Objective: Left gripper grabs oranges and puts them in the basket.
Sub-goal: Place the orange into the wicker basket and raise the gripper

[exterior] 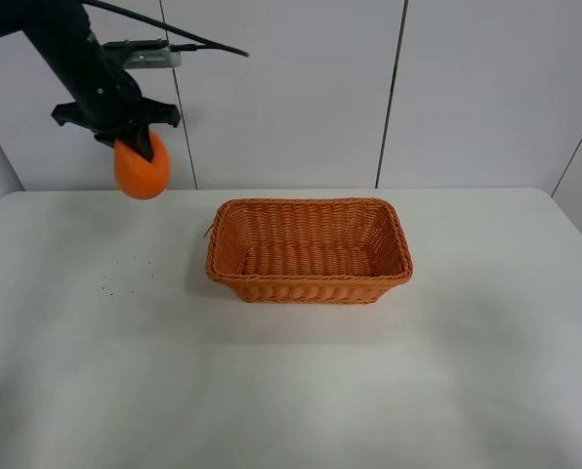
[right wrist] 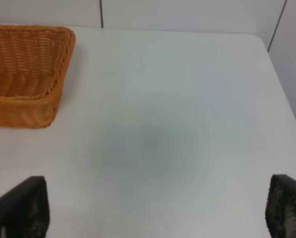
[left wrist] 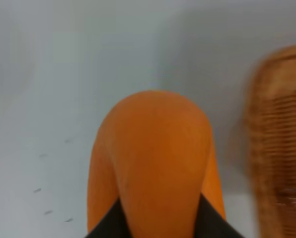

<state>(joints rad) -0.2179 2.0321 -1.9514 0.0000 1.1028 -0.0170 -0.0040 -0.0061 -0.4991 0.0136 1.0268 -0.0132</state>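
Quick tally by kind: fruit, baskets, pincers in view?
orange: 1, held off the table in the left pincer
basket: 1, nothing in it
pincers: 2, the left pincer and the right pincer, which is open
Total: 4

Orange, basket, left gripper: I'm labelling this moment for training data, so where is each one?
orange (exterior: 142, 176): exterior high view, its rounded lower half.
basket (exterior: 311, 289): exterior high view, its near outer wall.
left gripper (exterior: 133, 137): exterior high view, claw tips gripping the orange's top.
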